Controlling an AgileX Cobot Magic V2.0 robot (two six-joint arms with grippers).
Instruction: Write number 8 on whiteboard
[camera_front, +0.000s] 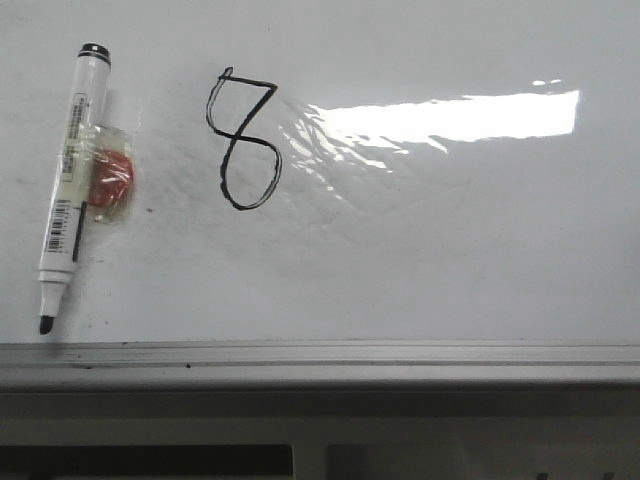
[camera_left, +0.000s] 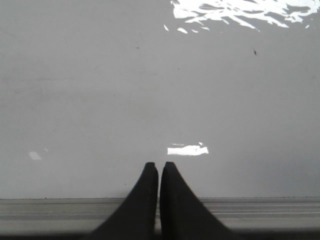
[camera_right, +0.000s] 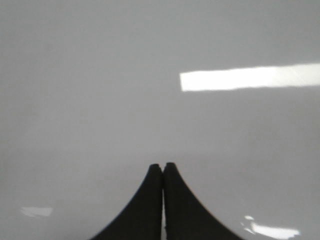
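Observation:
A black hand-drawn number 8 (camera_front: 243, 140) stands on the glossy whiteboard (camera_front: 450, 260), left of the middle in the front view. An uncapped white marker (camera_front: 68, 190) with a black tip lies flat on the board to the left of it, tip toward the near edge, with a red pad (camera_front: 108, 180) taped to its side. Neither arm shows in the front view. My left gripper (camera_left: 159, 165) is shut and empty over the board's near edge. My right gripper (camera_right: 163, 165) is shut and empty over bare board.
The board's pale grey frame edge (camera_front: 320, 360) runs along the near side and also shows in the left wrist view (camera_left: 260, 212). A bright strip of light glare (camera_front: 450, 118) lies on the board to the right of the 8.

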